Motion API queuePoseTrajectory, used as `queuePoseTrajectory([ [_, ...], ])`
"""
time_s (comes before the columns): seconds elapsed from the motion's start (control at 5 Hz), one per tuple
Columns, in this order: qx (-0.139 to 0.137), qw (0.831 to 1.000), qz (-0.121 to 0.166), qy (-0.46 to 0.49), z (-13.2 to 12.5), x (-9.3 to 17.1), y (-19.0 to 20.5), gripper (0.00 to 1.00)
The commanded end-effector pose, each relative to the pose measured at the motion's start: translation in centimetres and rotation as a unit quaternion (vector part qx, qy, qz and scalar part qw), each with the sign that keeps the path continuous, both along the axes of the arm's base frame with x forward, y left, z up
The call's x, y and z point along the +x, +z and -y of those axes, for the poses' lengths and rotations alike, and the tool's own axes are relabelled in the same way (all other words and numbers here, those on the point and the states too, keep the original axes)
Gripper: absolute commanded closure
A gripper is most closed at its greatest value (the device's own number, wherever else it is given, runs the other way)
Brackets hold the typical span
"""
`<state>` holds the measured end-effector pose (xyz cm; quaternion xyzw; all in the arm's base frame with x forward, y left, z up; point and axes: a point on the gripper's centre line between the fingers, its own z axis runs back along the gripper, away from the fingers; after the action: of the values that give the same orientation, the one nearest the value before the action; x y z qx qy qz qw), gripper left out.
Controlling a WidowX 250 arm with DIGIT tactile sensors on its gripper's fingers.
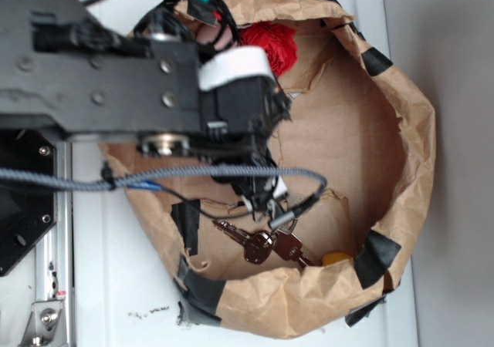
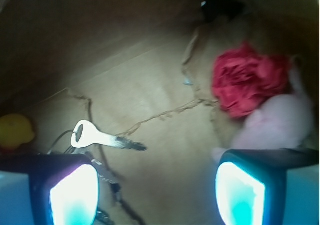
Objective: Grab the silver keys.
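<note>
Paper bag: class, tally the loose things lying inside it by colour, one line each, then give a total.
Silver and bronze: 1, the bunch of keys
Red: 1, a ruffled red item
Yellow-orange: 1, a small piece
Pale pink: 1, a soft item
Total: 4

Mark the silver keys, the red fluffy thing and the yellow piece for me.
silver keys (image 1: 266, 245): exterior view, on the bunched key heads.
red fluffy thing (image 2: 247, 80): wrist view, middle of its ruffled mass.
yellow piece (image 1: 336, 258): exterior view, on its visible top.

Black arm (image 1: 100, 77) reaching rightward, gripper (image 2: 157, 185) pointing down, jaws spread wide
</note>
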<state>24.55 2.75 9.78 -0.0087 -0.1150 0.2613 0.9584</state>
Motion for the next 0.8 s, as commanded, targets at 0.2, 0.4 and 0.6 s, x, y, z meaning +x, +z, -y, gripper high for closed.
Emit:
queuePoseTrajectory([
  [0.2, -0.073, 0.997, 0.033, -0.014, 1.3, 2.6, 0.6, 0.0],
  [0.4, -0.071, 0.997, 0.033, -0.019, 1.7, 2.3, 0.2, 0.0],
  [0.6, -0.078, 0.996, 0.034, -0.022, 1.8, 2.1, 0.1, 0.0],
])
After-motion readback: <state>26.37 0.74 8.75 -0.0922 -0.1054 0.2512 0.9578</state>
